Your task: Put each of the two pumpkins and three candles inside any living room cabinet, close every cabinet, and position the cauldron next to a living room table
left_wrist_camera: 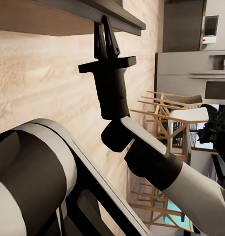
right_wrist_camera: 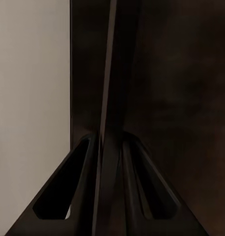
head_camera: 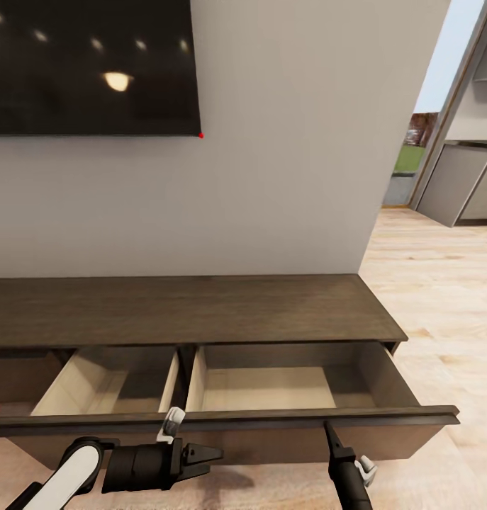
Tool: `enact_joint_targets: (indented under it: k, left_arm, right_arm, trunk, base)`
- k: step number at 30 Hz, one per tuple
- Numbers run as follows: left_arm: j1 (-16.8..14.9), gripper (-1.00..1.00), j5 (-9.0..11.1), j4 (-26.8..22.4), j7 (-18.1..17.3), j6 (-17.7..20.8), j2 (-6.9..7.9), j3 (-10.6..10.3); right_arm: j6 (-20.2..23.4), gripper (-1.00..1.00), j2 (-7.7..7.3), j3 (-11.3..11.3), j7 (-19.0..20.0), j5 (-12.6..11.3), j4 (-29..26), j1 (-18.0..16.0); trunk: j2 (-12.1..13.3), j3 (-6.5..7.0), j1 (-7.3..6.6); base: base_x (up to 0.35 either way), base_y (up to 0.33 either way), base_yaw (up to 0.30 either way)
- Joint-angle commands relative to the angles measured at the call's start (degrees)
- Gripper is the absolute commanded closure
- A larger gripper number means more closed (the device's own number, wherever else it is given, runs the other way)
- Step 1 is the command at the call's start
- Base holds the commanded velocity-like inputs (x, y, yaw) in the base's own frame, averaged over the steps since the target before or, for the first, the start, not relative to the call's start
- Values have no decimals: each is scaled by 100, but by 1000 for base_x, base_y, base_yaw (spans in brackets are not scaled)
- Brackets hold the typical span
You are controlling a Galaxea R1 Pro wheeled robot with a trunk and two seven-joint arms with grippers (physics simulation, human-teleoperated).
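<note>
A: Item: cabinet, low dark-brown unit across the middle of the head view; its wide drawer is pulled out along the lower frame, both beige compartments bare.

B: Right gripper?

A: Fingers pressed together on the drawer front's top lip, lower right. Keep your pull or push straight, level with that lip, so it doesn't slip off.

B: Left gripper?

A: Lower left, below the drawer front, nothing held; tips look nearly together, but I cannot tell for sure. The arms are cut off by the bottom edge.
</note>
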Motion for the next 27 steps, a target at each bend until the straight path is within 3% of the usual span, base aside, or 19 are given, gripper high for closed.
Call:
enact_joint_targets:
  k: [1,27]
  left_arm:
    - [-5,-100,-47,4,-54,2,6,-7]
    - [-5,-100,-46,6,-54,2,8,-7]
  right_arm:
    - [-10,100,6,32,64,46,-11,-3]
    - [-10,100,6,32,64,48,-9,-3]
  trunk:
    - [-3,-4,-3]
    - [-3,-4,-3]
  base:
    - [-38,0,0]
    - [-47,0,0]
